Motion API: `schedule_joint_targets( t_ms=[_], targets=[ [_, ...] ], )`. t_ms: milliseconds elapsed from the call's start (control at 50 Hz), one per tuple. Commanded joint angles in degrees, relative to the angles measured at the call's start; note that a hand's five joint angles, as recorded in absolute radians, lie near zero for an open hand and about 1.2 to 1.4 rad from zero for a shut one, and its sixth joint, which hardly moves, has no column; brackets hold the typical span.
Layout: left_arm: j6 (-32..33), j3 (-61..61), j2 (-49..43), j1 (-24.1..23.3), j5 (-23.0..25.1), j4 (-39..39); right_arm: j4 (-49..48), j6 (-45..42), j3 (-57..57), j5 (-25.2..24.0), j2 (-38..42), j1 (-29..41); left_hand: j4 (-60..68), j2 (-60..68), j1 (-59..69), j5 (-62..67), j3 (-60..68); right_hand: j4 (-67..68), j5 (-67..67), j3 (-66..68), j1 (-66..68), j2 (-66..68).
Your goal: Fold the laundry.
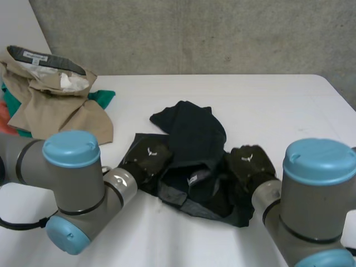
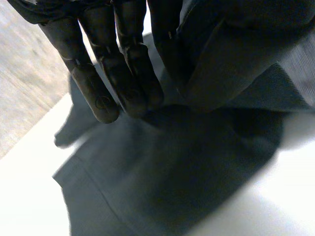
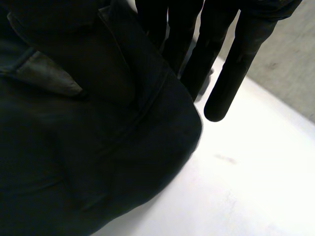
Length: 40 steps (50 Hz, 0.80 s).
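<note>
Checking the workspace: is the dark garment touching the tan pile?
No, bare table separates the dark garment from the tan pile.

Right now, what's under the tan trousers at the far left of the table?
A green cloth sticks out from under the tan trousers, and an orange-red patch shows at their edge. How far either runs underneath is covered.

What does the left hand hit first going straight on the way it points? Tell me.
The dark garment: the left hand points straight into it, and its fingertips look to be touching the cloth.
</note>
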Motion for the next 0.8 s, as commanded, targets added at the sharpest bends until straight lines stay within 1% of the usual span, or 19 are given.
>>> schedule_joint_targets(
  t_ms=[20, 100, 140, 220, 280, 360, 380, 400, 420, 440, 460, 480, 500, 540, 560, 580, 640, 700, 800],
  targets=[
    [-6.1, 0.91, 11.15, -2.8, -8.9, 0.86, 0.56, -0.39, -7.51, -0.52, -2.59, -1.75, 11.65, 11.85, 14.56, 13.42, 12.18, 13.16, 13.46, 13.96, 16.48, 12.87],
    [-8.22, 1.62, 17.93, -4.91, -11.99, 0.86, 0.91, 0.05, -11.92, -0.69, -2.94, -4.56, 11.65, 11.85, 14.56, 13.42, 12.18, 13.16, 13.46, 13.96, 16.48, 12.87],
    [-8.4, 1.71, 22.14, -5.61, -12.61, 0.94, 0.74, 0.31, -14.2, -0.78, -3.03, -5.53, 11.65, 11.85, 14.56, 13.42, 12.18, 13.16, 13.46, 13.96, 16.48, 12.87],
    [-8.4, 1.79, 26.89, -5.7, -12.7, 0.94, 0.39, 0.58, -17.19, -0.7, -3.03, -7.2, 11.65, 11.85, 14.56, 13.42, 12.18, 13.16, 13.46, 13.96, 16.48, 12.87],
    [-8.49, 2.32, 28.05, -5.79, -12.7, 2.17, 0.56, 0.4, -18.69, -0.52, -2.94, -9.22, 11.65, 11.85, 14.56, 13.42, 12.18, 13.16, 13.46, 13.96, 16.48, 12.87],
    [-8.31, 2.06, 26.74, -5.97, -12.35, 2.44, 0.3, -0.39, -19.57, 0.01, -2.06, -11.59, 11.65, 11.85, 14.56, 13.42, 12.18, 13.16, 13.46, 13.96, 16.48, 12.87],
    [-8.31, 1.97, 26.04, -5.97, -12.35, 2.26, 0.21, -0.56, -19.92, -0.25, -1.71, -12.38, 4.18, 4.38, 7.09, 5.95, 4.7, 13.16, 13.46, 13.96, 16.48, 12.87],
    [-8.31, 1.88, 25.33, -6.06, -12.26, 2.09, 0.21, -0.74, -20.19, -0.52, -1.19, -13.43, -9.21, -9.02, -6.31, -7.45, -8.69, 13.16, 13.46, 13.96, 16.48, 12.87],
    [-8.31, 1.71, 23.5, -6.4, -12.26, 1.91, 0.12, -1.7, -20.89, -0.61, 0.3, -15.97, -31.16, -30.97, -28.26, -29.39, -30.64, 13.16, 13.46, 13.96, 16.48, 12.87],
    [-8.31, 1.53, 22.87, -6.67, -12.35, 1.82, 0.3, -2.4, -21.15, -0.61, 1.36, -17.3, -35.88, -35.68, -32.97, -34.11, -35.36, 13.16, 13.46, 13.96, 16.48, 12.87],
    [-8.31, 1.44, 22.17, -6.93, -12.35, 1.65, 0.56, -3.45, -21.5, -0.61, 2.15, -18.62, -37.26, -37.06, -34.35, -35.49, -36.74, 13.16, 13.46, 13.96, 16.48, 12.87],
    [-8.4, 1.27, 21.64, -7.11, -12.35, 1.65, 1.0, -4.68, -21.94, -0.52, 3.03, -19.85, -38.44, -38.24, -35.53, -36.67, -37.92, 7.89, 8.19, 8.69, 11.21, 7.6],
    [-8.57, 0.83, 20.94, -7.02, -12.35, 1.47, 1.44, -7.48, -22.64, -0.34, 4.34, -21.17, -41.12, -40.92, -38.21, -39.35, -40.59, -16.81, -16.51, -16.01, -13.49, -17.1],
    [-8.66, 0.48, 20.58, -6.76, -12.44, 1.47, 1.7, -10.48, -22.83, -0.34, 5.14, -21.53, -44.49, -44.29, -41.58, -42.72, -43.97, -53.54, -53.24, -52.74, -50.22, -53.83],
    [-8.66, 0.3, 20.41, -6.67, -12.35, 1.47, 1.71, -11.89, -22.57, -0.34, 5.23, -21.27, -45.17, -44.98, -42.27, -43.4, -44.65, -56.84, -56.54, -56.04, -53.52, -57.13],
    [-8.57, 0.13, 20.14, -6.58, -12.35, 1.47, 1.97, -13.99, -22.04, -0.08, 5.41, -20.57, -45.35, -45.15, -42.44, -43.58, -44.82, -56.84, -56.54, -56.04, -53.52, -57.13],
    [-8.57, 0.04, 19.97, -6.58, -12.44, 1.38, 1.88, -14.98, -20.99, 0.01, 4.89, -16.89, -45.68, -45.49, -42.78, -43.91, -45.16, -56.84, -56.54, -56.04, -53.52, -57.13],
    [-8.57, -0.14, 19.97, -6.41, -12.44, 1.38, 1.88, -13.93, -20.63, 0.27, 3.92, -14.16, -47.53, -47.33, -44.62, -45.76, -47.01, -56.84, -56.54, -56.04, -53.52, -57.13],
    [-8.57, -0.93, 19.97, -4.92, -12.35, 1.38, 5.73, -8.58, -20.89, 1.15, -1.96, -9.76, -48.04, -47.84, -45.13, -46.27, -47.52, -56.84, -56.54, -56.04, -53.52, -57.13]
  ],
)
